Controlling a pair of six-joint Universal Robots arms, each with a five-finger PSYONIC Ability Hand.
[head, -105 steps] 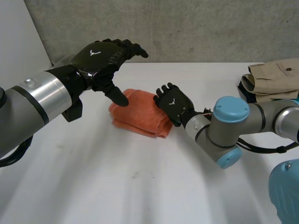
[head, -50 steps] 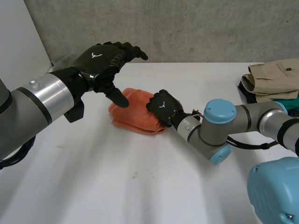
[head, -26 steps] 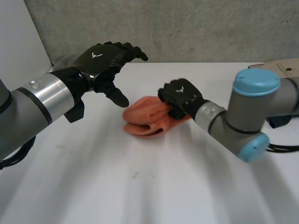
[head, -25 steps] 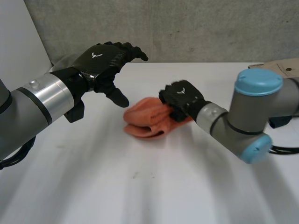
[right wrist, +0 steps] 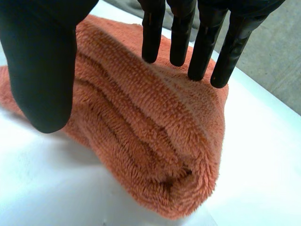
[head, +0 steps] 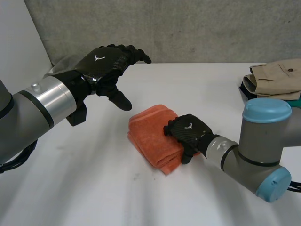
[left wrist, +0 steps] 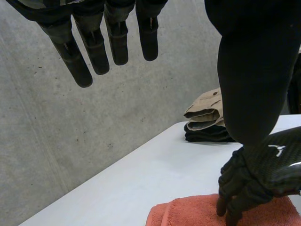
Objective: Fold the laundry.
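A white table (head: 94, 188) stands against a rough grey concrete wall (head: 188, 28), and a plain white board (head: 19, 37) closes off its left end.

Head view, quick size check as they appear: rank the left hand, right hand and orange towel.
1 and 2, too close to rank: left hand and orange towel. The hand hovers above the table, nearer the camera, which inflates it.
3. right hand, on the towel, clearly smallest.

No words or numbers can be read. A small white winged emblem marks the back of the left hand (head: 101, 63) and the right hand (head: 188, 132).
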